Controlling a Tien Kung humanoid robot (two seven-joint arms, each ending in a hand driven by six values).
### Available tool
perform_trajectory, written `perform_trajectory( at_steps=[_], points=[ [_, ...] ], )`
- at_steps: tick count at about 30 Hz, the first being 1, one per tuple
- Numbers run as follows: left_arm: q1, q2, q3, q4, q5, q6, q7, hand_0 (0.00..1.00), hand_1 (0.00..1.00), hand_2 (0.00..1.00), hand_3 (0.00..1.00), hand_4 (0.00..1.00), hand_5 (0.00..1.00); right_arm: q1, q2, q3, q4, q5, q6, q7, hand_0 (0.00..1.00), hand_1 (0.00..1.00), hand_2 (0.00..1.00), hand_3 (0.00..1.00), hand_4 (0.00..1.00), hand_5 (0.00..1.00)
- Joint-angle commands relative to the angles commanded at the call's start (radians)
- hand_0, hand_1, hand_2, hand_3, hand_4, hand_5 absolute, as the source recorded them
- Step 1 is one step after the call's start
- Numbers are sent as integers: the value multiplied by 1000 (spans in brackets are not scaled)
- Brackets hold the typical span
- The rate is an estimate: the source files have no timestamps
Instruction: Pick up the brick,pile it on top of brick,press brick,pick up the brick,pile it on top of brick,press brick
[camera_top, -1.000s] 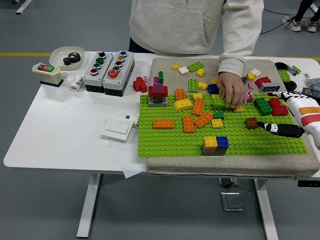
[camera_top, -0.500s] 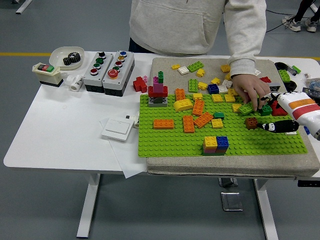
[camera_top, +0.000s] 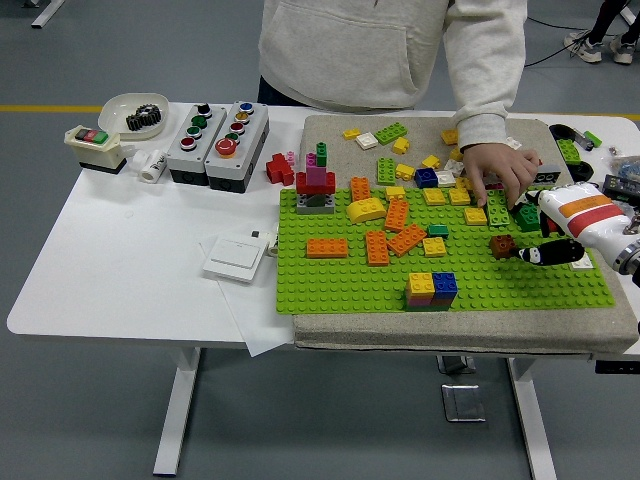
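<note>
1. The robot's right hand (camera_top: 560, 232), white with black fingers, lies low over the bright green studded baseplate (camera_top: 350, 285); its fingers (camera_top: 553, 252) stretch out, gripping nothing, tips just beside a small brown brick (camera_top: 502, 246).
2. A person's hand (camera_top: 497, 172) presses bricks just behind that brick.
3. The baseplate sits on the beige cloth mat.

I count one large lime-green studded baseplate (camera_top: 350, 285) on one beige cloth mat (camera_top: 330, 130). On the plate I see five orange plastic bricks (camera_top: 327, 248), one curved yellow brick (camera_top: 366, 210), one brown brick (camera_top: 501, 246) and one stacked block of yellow, blue and pink bricks (camera_top: 431, 290). To the left I count two grey push-button control boxes (camera_top: 196, 131), one white wall switch (camera_top: 235, 258), one white bowl (camera_top: 112, 107) holding one black gear (camera_top: 146, 119), and one cream box with red and green buttons (camera_top: 93, 148). One person's hand (camera_top: 497, 170) and one white robot hand (camera_top: 560, 236) are in view.
</note>
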Motion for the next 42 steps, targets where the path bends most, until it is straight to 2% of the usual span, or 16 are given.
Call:
perform_trajectory(
  at_steps=[1,8,19,42],
  points=[
    [0,0,0,0,0,0,0,689,725,741,595,687,661,7,1,-8,-5,0,6,1,186,146,223,618,885,496],
    [-1,0,0,-1,0,-1,0,689,725,742,595,688,662,68,10,-62,-43,3,87,-8,171,136,208,642,889,484],
    [-3,1,5,-2,-10,1,0,690,726,743,595,688,663,114,44,-87,-95,0,138,-22,185,150,238,678,899,454],
    [-8,1,10,-5,-19,2,-1,692,726,743,596,691,665,170,91,-125,-212,-49,127,4,196,149,222,647,886,454]
  ],
)
